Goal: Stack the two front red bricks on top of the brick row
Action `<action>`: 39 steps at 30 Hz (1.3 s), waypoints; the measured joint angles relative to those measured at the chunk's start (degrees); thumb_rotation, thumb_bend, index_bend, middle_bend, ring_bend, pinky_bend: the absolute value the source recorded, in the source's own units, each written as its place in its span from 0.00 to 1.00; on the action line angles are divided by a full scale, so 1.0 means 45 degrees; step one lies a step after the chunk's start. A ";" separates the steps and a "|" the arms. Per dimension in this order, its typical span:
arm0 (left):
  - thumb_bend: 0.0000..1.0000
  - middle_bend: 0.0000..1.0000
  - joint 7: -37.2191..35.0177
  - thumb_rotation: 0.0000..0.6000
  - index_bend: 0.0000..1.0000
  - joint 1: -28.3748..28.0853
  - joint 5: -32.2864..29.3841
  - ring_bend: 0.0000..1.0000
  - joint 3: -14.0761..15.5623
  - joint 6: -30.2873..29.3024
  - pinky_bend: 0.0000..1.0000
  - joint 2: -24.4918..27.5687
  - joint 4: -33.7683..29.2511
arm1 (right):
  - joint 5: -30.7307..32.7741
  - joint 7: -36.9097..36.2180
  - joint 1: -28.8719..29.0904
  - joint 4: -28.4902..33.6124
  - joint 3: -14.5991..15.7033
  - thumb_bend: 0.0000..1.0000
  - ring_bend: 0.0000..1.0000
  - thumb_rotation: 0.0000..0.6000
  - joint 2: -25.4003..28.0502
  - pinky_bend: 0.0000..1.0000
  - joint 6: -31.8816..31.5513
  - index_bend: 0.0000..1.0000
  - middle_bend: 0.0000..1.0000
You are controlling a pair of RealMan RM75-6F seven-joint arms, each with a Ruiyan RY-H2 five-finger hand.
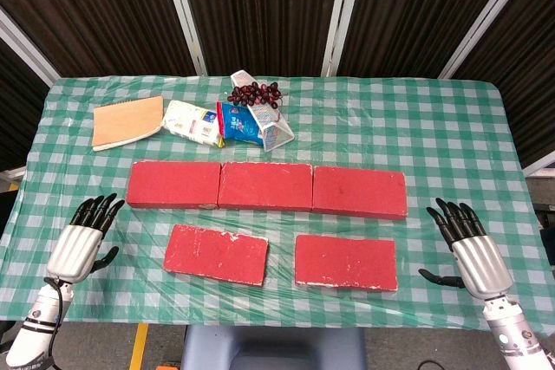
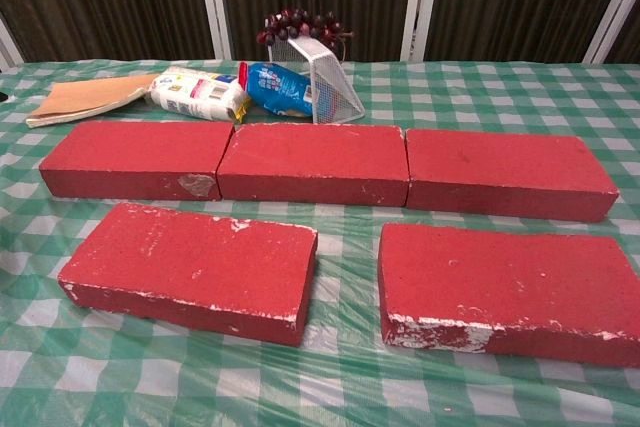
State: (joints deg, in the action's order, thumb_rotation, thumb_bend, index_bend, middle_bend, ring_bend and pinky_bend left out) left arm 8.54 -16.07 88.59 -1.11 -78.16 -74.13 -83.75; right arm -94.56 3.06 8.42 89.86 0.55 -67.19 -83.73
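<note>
While both arms are held raised over the near corners of the bench, the left hand (image 1: 82, 238) is open with fingers spread and nothing in it, and the right hand (image 1: 468, 246) mirrors it, fingers apart and empty; neither shows in the chest view. Inboard of the left hand sits the front-left red rectangular brick (image 1: 216, 254), slightly skewed to the bench edge; the front-right red rectangular brick (image 1: 346, 262) lies near the right hand, squarer. Both are apart from each other and from the row of three red bricks (image 1: 266, 187) set end to end just behind them. No stacking done yet. Judgement: bricks look rigid and probably heavy for one hand, with rough, chipped edges showing white, so grip should be fair, not slippery. Best hold likely across the short width, thumb on the near long face, fingers on the far one, near mid-length to avoid tipping. Clear plastic over the green-and-white checked cloth (image 1: 451, 140) may let a brick slide when pushed. Beyond the row: tan notebook (image 1: 127, 121), white packet (image 1: 192, 120), blue packet (image 1: 239, 122), white wire basket (image 1: 272, 127), dark grapes (image 1: 254, 94).
</note>
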 measured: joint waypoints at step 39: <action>0.24 0.00 -0.3787 1.00 0.00 -0.4268 0.1892 0.00 0.0960 0.5596 0.01 -0.0740 -0.0493 | -0.0987 -0.1090 -0.0152 0.0143 0.0519 0.15 0.00 0.87 0.0471 0.00 -0.0357 0.00 0.00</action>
State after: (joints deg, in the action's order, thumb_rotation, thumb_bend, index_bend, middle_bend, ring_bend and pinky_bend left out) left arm -8.51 -35.27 97.11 3.21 -52.97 -77.46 -85.97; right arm -99.00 -1.84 7.74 90.50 2.89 -65.07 -85.34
